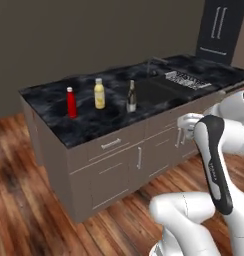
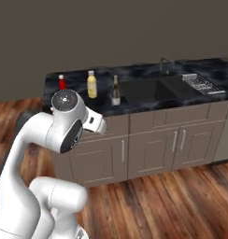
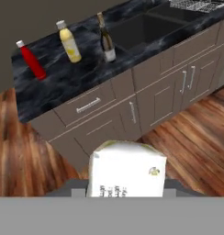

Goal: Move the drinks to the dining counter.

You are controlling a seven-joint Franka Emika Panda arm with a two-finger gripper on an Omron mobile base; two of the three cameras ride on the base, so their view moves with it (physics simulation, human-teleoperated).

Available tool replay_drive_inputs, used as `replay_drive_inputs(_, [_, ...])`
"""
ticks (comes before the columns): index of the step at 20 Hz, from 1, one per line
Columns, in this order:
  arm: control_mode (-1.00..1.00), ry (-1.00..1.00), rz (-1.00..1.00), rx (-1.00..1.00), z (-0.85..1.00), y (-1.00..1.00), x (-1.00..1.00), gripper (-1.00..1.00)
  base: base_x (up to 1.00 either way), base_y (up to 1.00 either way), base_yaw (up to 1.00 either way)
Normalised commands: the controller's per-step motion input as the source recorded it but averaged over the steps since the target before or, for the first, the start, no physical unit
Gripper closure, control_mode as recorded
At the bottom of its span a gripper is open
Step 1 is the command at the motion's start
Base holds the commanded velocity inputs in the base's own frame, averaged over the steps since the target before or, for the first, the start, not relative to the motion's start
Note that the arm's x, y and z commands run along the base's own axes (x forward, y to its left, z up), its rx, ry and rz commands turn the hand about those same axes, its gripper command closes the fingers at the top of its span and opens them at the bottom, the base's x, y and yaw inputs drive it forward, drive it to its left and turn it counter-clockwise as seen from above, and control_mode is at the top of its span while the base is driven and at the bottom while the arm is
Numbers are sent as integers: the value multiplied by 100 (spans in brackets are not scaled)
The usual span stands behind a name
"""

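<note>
A small white carton (image 3: pixel 126 172) with a yellow mark sits low in the hand view, and my gripper (image 3: pixel 125 193) is shut on it, above the wooden floor in front of the cabinets. Three more drinks stand on the black marble worktop (image 1: pixel 89 125) over handled drawers. They are a red bottle (image 1: pixel 71 102) (image 2: pixel 62 82) (image 3: pixel 32 60), a yellow juice bottle (image 1: pixel 99 93) (image 2: pixel 91 84) (image 3: pixel 69 42) and a dark wine bottle (image 1: pixel 131 97) (image 2: pixel 115 91) (image 3: pixel 106 39). The carton hides the fingertips. The dining counter is out of view.
A sink (image 1: pixel 156 90) (image 2: pixel 155 88) with a faucet (image 2: pixel 163 63) is set into the worktop right of the bottles. A dish rack (image 1: pixel 186 79) (image 2: pixel 202 84) lies beyond it. A dark fridge (image 1: pixel 221 30) stands at the far right. Wooden floor (image 2: pixel 172 200) spreads before the cabinets.
</note>
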Motion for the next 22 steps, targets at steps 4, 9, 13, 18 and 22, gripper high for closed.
replay_drive_inputs(4, [100,0,0,0,0,0,0,100,100,82,0])
replay_drive_inputs(9, [100,0,0,0,0,0,0,100,100,37,0])
replay_drive_inputs(13, [100,0,0,0,0,0,0,100,100,0,3])
replay_drive_inputs(18, [100,0,0,0,0,0,0,100,96,-23,27])
replay_drive_inputs(22, [100,0,0,0,0,0,0,100,49,-25,37])
